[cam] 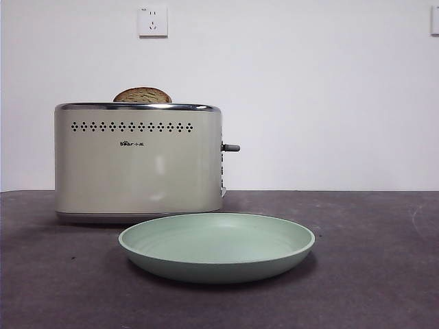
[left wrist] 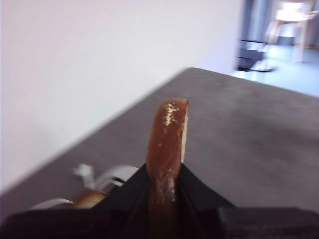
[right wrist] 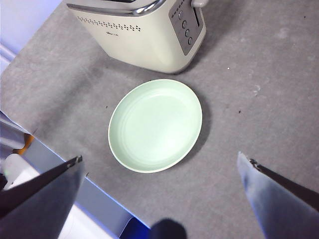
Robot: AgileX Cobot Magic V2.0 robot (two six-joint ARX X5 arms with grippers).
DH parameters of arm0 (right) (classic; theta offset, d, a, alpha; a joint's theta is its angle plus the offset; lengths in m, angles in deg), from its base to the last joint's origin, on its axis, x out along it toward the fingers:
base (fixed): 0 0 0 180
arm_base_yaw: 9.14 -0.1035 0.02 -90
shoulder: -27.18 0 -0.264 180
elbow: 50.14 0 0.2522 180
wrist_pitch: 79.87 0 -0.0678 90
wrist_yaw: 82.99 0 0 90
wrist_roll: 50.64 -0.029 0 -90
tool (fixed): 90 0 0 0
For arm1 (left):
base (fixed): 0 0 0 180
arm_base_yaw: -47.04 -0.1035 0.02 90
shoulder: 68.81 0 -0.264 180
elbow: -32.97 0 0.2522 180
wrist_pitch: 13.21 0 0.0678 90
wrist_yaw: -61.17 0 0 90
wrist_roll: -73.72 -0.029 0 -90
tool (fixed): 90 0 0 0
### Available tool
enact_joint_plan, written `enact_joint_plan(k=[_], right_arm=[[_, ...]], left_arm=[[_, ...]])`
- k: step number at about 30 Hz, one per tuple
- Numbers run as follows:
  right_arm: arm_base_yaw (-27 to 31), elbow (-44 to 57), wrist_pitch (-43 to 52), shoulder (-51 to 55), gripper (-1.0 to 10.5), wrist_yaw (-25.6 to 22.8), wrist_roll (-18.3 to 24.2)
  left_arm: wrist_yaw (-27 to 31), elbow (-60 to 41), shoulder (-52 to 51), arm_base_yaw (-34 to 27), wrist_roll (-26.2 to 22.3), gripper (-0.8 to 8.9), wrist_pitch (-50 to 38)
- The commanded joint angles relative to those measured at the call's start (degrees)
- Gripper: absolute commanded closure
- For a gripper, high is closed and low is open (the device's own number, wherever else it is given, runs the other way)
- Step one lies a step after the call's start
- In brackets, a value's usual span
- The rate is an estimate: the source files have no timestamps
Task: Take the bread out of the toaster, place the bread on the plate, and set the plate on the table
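Observation:
A slice of bread (left wrist: 168, 134) stands edge-on, brown crust showing, clamped in my left gripper (left wrist: 164, 175), lifted above the table (left wrist: 249, 139). Neither arm shows in the front view. There, a second slice (cam: 143, 95) pokes its rounded top out of the cream toaster (cam: 137, 164). The mint-green plate (cam: 217, 248) lies empty on the table (cam: 370, 274) just in front of the toaster. My right gripper (right wrist: 159, 172) hangs open high over the plate (right wrist: 155, 124), nothing between its jaws, with the toaster (right wrist: 144, 35) beyond.
The toaster's grey lever (cam: 231, 147) sticks out on its right side. A white wall with a socket (cam: 152, 20) stands behind the table. The table's edge (right wrist: 75, 172) runs close by the plate in the right wrist view.

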Motion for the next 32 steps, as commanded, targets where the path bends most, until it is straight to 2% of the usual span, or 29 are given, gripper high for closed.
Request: enact_joint_plan(k=[1,4,8,14,17,25,26,28,32], right_arm=[[-0.1,-0.1,2.3,-0.6,2.6,0.2,-1.1],[-0.1,-0.1,4.7,-1.8,2.6,0.7,-2.6],[-0.1,-0.1,7.3,-4.3,2.6,1.7,-3.2],[-1.4,-0.1,10.2,-11.5,2.6,1.7,-4.7],[-2.9,-0.1,10.3,-15.8,3.6,1.7,-4.6],[-9.1,-0.1,12.8,-28.8,3.7,1.0,-4.9],[-9.9,-0.1,13.3,-30.5,3.9,1.0,-4.9],[-11.3,-0.1,14.4,-33.8,4.4,-0.5,-4.9],[-13.0,-0.1,15.1,-39.8,4.5,-3.4,-4.9]], left_arm=[[-3.1,-0.2,-1.6,0.0,2.4,8.21,5.0],[-3.6,-0.5,-3.7,0.4,2.9,8.21,9.5],[-3.4,-2.8,-7.2,1.2,3.7,8.21,10.5],[-3.4,-13.2,-14.7,1.3,4.9,8.21,10.0],[-3.5,-19.1,-18.4,1.3,5.3,8.21,9.2],[-3.5,-31.1,-26.8,1.3,6.7,8.21,8.7],[-3.5,-32.3,-27.8,1.2,6.8,8.21,8.7],[-3.5,-34.2,-29.5,1.0,7.5,8.21,8.7],[-3.5,-35.2,-31.2,1.1,7.8,8.22,9.1]])
